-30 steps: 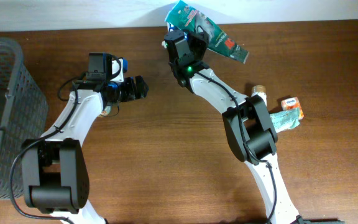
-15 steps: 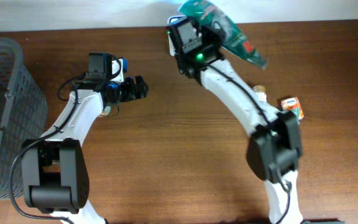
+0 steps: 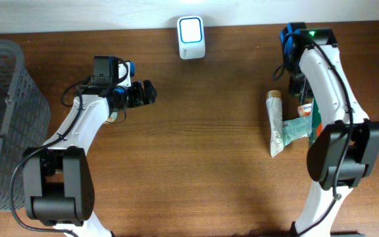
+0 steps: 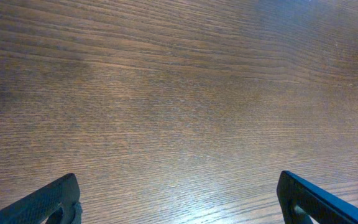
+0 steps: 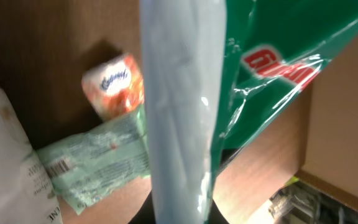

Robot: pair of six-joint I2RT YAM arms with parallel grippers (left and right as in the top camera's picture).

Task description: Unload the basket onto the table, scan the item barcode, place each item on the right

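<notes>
Jaws of right gripper (image 5: 182, 218) clamp green packet (image 5: 272, 56) between them.

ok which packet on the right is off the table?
The dark green bag with red logo, held by the right gripper; pale green packet, orange packet and white pouch lie on the table.

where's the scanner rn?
Overhead view: scanner sits centre at the table's far edge, beyond and right of the left gripper, nothing touching it.
</notes>
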